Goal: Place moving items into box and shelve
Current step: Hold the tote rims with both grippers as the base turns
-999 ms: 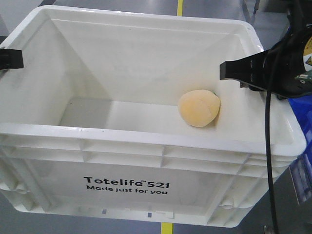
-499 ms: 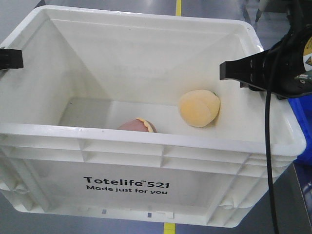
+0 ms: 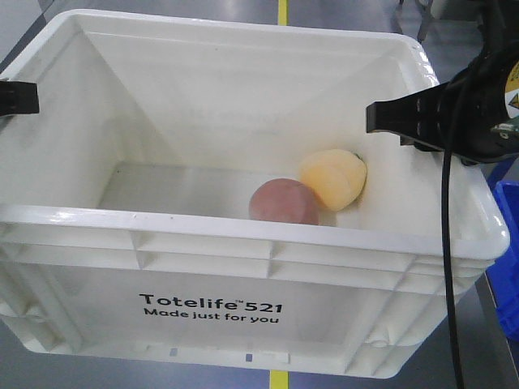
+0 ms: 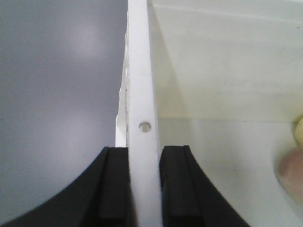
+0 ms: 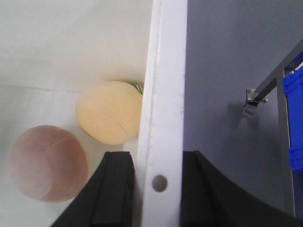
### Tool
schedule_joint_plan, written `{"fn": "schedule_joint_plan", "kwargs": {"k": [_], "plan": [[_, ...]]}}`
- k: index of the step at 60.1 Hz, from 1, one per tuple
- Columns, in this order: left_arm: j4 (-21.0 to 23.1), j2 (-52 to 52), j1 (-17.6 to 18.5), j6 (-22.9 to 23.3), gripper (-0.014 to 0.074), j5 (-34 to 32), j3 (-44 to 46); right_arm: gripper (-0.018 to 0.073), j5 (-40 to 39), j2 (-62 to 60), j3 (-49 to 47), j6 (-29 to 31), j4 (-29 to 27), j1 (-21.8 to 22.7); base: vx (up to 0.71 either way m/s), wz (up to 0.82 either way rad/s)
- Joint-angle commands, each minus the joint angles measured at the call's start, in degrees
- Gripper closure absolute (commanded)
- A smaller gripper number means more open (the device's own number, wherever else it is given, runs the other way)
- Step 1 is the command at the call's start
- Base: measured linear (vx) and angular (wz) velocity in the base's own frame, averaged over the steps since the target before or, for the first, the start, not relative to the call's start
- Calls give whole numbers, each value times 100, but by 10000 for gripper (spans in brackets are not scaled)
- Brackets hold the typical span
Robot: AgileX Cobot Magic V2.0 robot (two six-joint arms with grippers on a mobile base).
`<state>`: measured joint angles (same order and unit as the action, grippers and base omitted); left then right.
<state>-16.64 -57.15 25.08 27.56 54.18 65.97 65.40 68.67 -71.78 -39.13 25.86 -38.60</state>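
The left gripper [image 4: 144,156] is clenched on the left wall of the large white rectangular plastic box [image 3: 243,231] with the ribbed rim. The right gripper [image 5: 158,161] is clenched likewise on the opposite wall, one finger inside and one outside, so the two arms can carry it level above the grey floor [image 3: 478,32]. The pale yellow-orange peach-like soft lump [image 3: 332,180] lies on the bottom by the right wall with the dull brownish-pink rounded lump [image 3: 282,203] just beside it, both well below the rim and unlikely to spill. Packing looks finished and shelving remains.
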Motion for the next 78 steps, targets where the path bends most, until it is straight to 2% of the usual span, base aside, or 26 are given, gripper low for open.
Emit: {"fn": "schedule_joint_plan", "kwargs": {"k": [1, 78], "plan": [[-417, 158, -1, -16, 610, -697, 247, 571, -296, -174, -195, 28, 713, 36, 41, -6], [-417, 153, -1, -16, 610, -697, 247, 571, -296, -174, -195, 28, 713, 36, 42, -6]]}}
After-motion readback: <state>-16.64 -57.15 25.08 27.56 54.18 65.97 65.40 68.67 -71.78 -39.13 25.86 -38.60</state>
